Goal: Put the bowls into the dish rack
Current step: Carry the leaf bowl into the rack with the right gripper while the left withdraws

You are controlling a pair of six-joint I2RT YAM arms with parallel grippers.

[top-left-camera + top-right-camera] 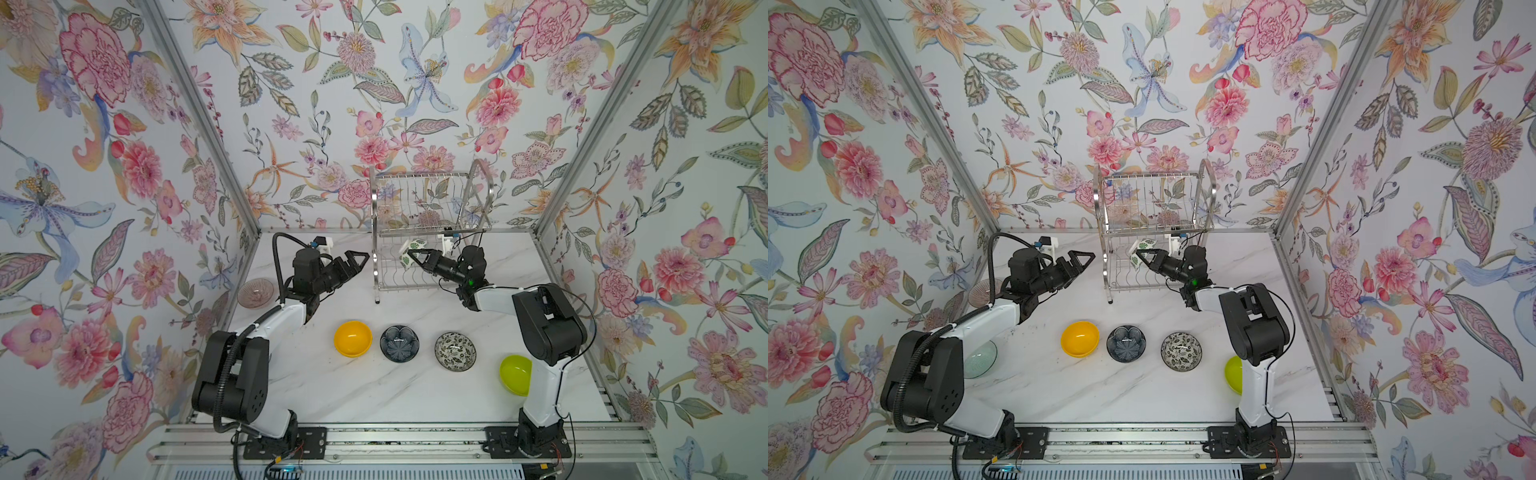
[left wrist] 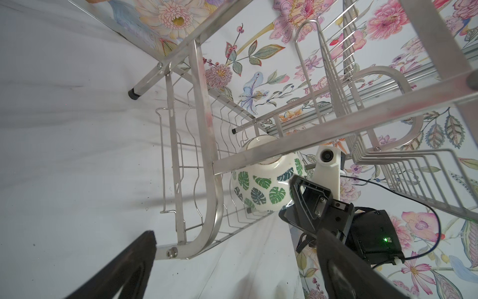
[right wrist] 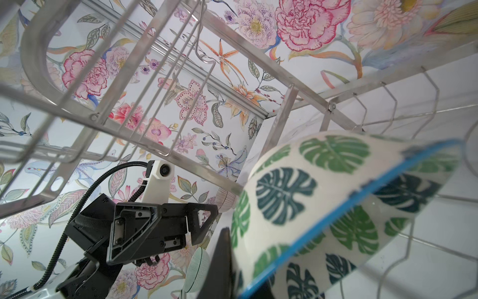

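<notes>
The steel dish rack (image 1: pixel 428 195) (image 1: pixel 1154 195) stands at the back of the table. My right gripper (image 1: pixel 412 253) (image 3: pixel 238 271) is shut on the rim of the green-leaf white bowl (image 1: pixel 411 244) (image 3: pixel 323 194), which is tipped on edge inside the rack's lower tier (image 2: pixel 207 145). I cannot tell whether the bowl (image 2: pixel 261 186) rests on the wires. My left gripper (image 1: pixel 361 259) (image 2: pixel 236 246) hovers open and empty just left of the rack. On the table lie orange-yellow (image 1: pixel 353 338), dark blue (image 1: pixel 399 343), black-white floral (image 1: pixel 455 351), lime green (image 1: pixel 514 374), pink ribbed (image 1: pixel 255 293) and pale green (image 1: pixel 980 359) bowls.
Flowered walls enclose the table on three sides, close behind the rack. The rack's upper tier (image 1: pixel 424 208) hangs over the held bowl. The right arm (image 1: pixel 548 328) partly hides the lime green bowl. A metal rail (image 1: pixel 399 440) runs along the front edge.
</notes>
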